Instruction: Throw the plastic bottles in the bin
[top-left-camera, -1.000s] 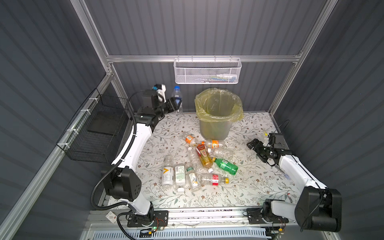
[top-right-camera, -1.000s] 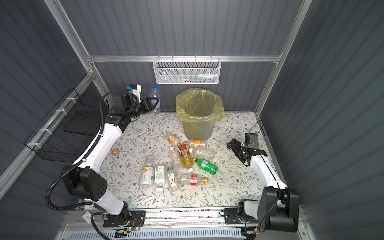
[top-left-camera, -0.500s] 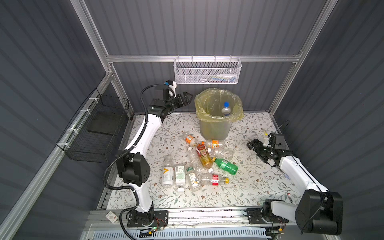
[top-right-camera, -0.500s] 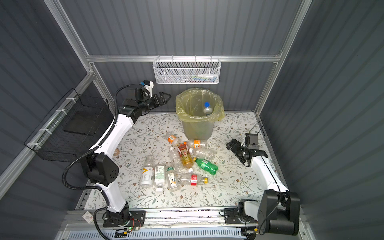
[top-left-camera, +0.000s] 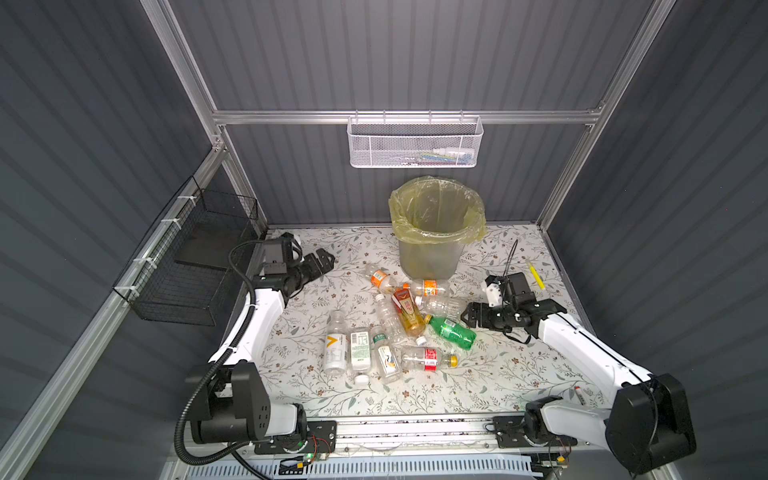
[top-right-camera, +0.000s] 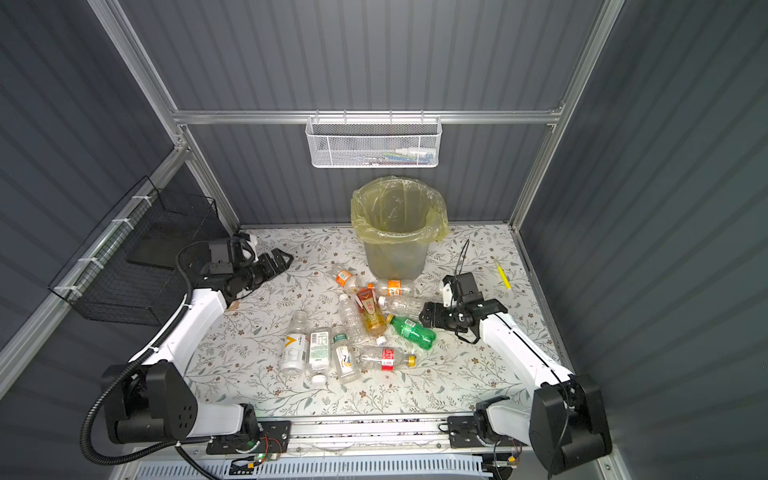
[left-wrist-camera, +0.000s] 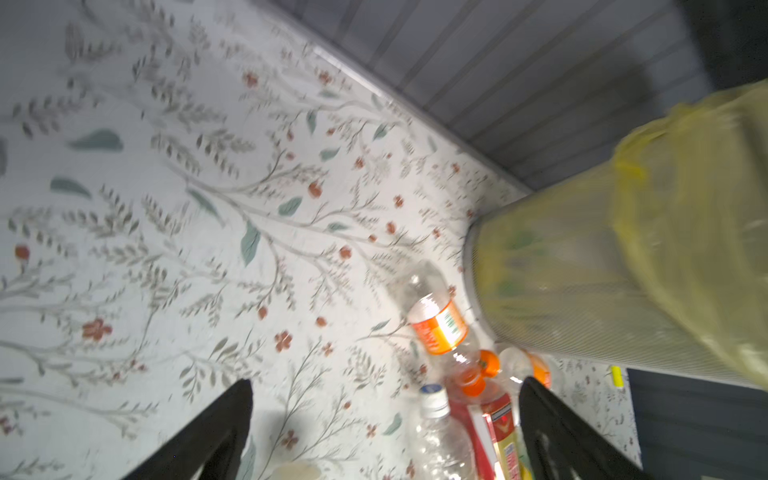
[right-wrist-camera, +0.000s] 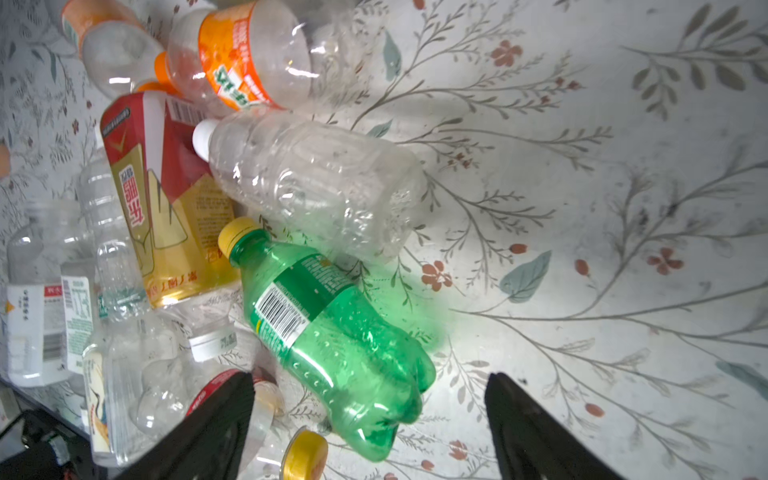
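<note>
Several plastic bottles lie in a heap on the flowered table in front of the bin (top-left-camera: 432, 249) (top-right-camera: 395, 253) (left-wrist-camera: 582, 270), which is grey with a yellow bag liner. Among them are a green bottle (top-left-camera: 451, 332) (right-wrist-camera: 332, 332), an amber one with a red label (top-left-camera: 407, 313) and a crumpled clear one (right-wrist-camera: 316, 183). My right gripper (top-left-camera: 469, 318) (right-wrist-camera: 370, 378) is open just right of the heap, with the green bottle's base lying just beyond its jaws, untouched. My left gripper (top-left-camera: 326, 259) (left-wrist-camera: 384, 382) hangs open and empty, left of the bin.
A white mesh basket (top-left-camera: 413, 143) hangs on the back wall and a black wire basket (top-left-camera: 187, 266) on the left wall. A yellow pen (top-left-camera: 536, 275) lies at the far right. A white-capped bottle lies at the front of the heap.
The left gripper let a blue-capped bottle go into the bin, then swung down and back to the left, empty. The right gripper moved in to the green bottle and narrowed slightly.
</note>
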